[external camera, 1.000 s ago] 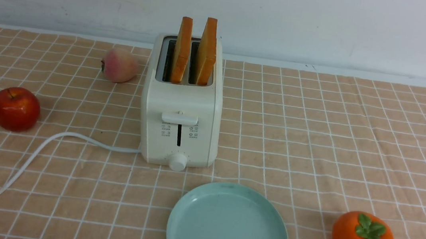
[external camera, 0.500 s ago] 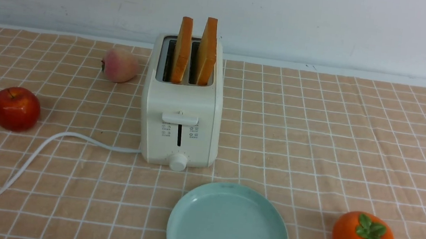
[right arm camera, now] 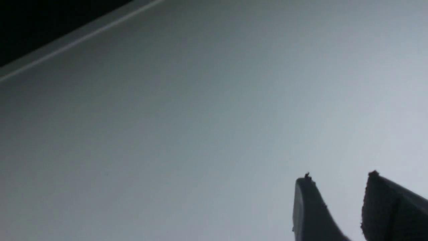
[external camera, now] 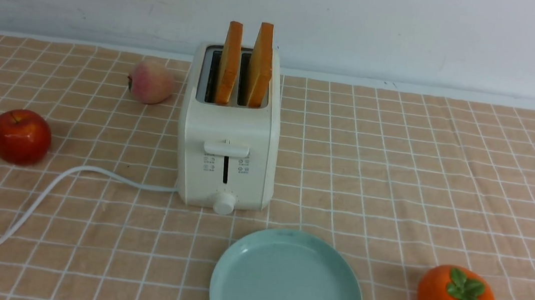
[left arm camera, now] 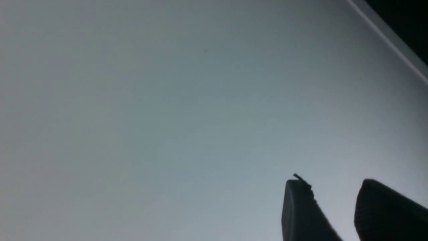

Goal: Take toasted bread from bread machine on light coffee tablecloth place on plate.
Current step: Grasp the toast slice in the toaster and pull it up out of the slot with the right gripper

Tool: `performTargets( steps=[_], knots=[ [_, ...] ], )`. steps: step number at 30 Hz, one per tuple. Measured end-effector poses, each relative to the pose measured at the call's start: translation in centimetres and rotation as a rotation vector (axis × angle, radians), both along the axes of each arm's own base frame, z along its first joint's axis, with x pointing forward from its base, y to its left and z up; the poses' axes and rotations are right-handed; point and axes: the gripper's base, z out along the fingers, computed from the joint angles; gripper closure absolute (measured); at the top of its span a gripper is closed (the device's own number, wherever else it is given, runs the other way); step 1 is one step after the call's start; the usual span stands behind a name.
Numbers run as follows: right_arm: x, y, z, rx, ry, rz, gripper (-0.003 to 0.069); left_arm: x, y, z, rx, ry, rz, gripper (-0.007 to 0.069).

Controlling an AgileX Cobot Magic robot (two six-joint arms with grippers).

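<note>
The left toast slice (external camera: 229, 62) and right toast slice (external camera: 261, 64) stand upright in the slots of the toaster (external camera: 229, 135) on the tablecloth (external camera: 395, 174), with the bare plate (external camera: 287, 288) just in front, an apple (external camera: 20, 136), peach (external camera: 150, 82) and persimmon (external camera: 455, 299) well aside, and the left gripper (left arm camera: 331, 184) and right gripper (right arm camera: 337, 179) both parted, holding nothing.
</note>
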Motion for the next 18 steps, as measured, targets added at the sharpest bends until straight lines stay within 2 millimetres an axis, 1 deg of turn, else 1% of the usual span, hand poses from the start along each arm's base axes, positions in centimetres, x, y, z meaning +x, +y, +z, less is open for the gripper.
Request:
performTargets(
  steps=[2,3,4,6,7,8,9,10,11,12,13,15,18],
  knots=[
    [1.3,0.3,2.3,-0.054,0.081,-0.02,0.0419,1.0,-0.2,2.2,0.066,0.101,0.021,0.0386],
    [1.9,0.4,3.3,-0.084,0.14,-0.028,0.0419,1.6,-0.3,2.9,0.091,0.155,0.026,0.0386],
    [3.5,0.6,3.9,-0.122,0.262,-0.032,0.0419,2.6,-0.5,3.5,0.124,0.253,0.025,0.0386],
    [6.5,0.8,4.0,-0.155,0.437,-0.024,0.0419,4.8,-0.8,3.3,0.161,0.421,0.015,0.0386],
    [6.5,0.9,3.9,-0.158,0.45,-0.023,0.0419,4.7,-0.8,3.3,0.162,0.433,0.013,0.0386],
    [9.5,1.1,2.7,-0.182,0.646,-0.005,0.0419,6.7,-1.0,2.2,0.189,0.595,-0.002,0.0386],
    [11.1,1.1,1.8,-0.198,0.749,-0.001,0.0419,7.8,-1.1,1.3,0.207,0.698,-0.012,0.0386],
    [11.4,1.1,1.6,-0.201,0.77,-0.001,0.0419,8.0,-1.2,1.1,0.21,0.719,-0.014,0.0386],
    [13.5,1.2,0.0,-0.222,0.923,0.007,0.0419,9.3,-1.3,-0.5,0.247,0.888,-0.025,0.0386],
    [13.7,1.2,-0.1,-0.222,0.929,0.008,0.0419,9.7,-1.3,-0.7,0.257,0.91,-0.024,0.0386],
    [15.3,1.3,-1.3,-0.23,1.025,0.017,0.0419,10.5,-1.3,-1.6,0.286,1.001,-0.025,0.0386],
    [16.8,1.4,-2.3,-0.215,1.103,0.041,0.0419,11.3,-1.4,-2.7,0.312,1.109,-0.03,0.0386],
    [19.0,2.1,-3.8,-0.097,1.205,0.167,0.0419,12.3,-1.6,-4.1,0.303,1.252,-0.067,0.0386]
  ],
)
